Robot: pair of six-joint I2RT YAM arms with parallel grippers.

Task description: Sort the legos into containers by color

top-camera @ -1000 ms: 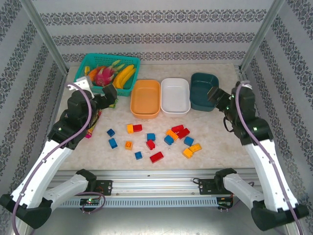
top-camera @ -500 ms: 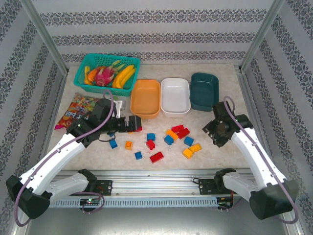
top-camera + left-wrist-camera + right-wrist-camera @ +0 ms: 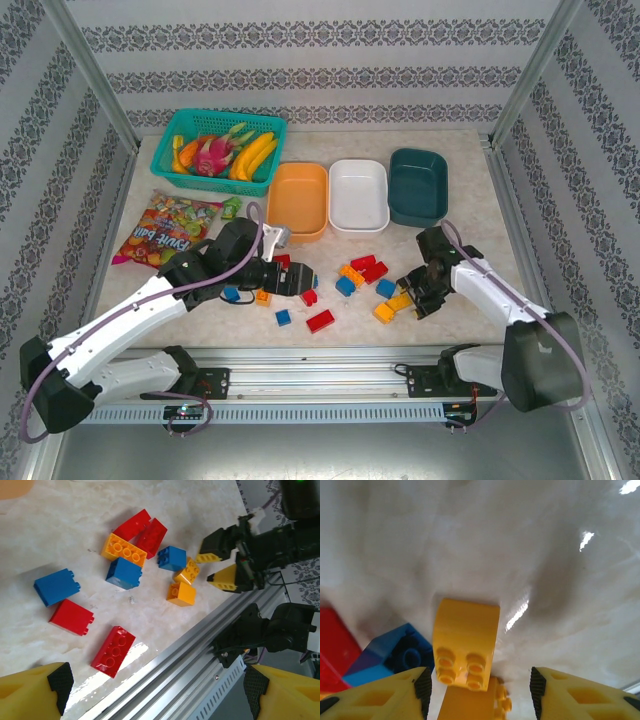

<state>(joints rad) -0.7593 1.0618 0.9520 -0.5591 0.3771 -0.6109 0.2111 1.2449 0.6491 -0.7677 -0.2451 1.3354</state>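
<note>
Legos all loose on the worktop near the front rail, none in a tray yet. Right claw: down at the right end of the pile, fingers about half spread, straddling 1 yellow brick, nothing gripped. Right wrist cam shows a clear gap on the right finger side and a hairline gap on the left. Brick sits dead ahead between the 2 fingers, its long side running away from the cam along the finger gap, so a close would land across the short width; alignment looks good to me. A 2nd orange brick butts against its near end and a blue brick sits just left, by the left finger, so there's a snag risk. Left claw: wide open, holding nothing, hovering over the middle of the pile, a red brick nearest below. Right arm is clearly nearer for the yellow. Top view hides the finger gaps under the claw but gives the route: orange tray, white tray, dark teal tray in a row behind the pile, orange farthest left. Left wrist cam adds a side look at the right claw's tips beside the orange pair.
</note>
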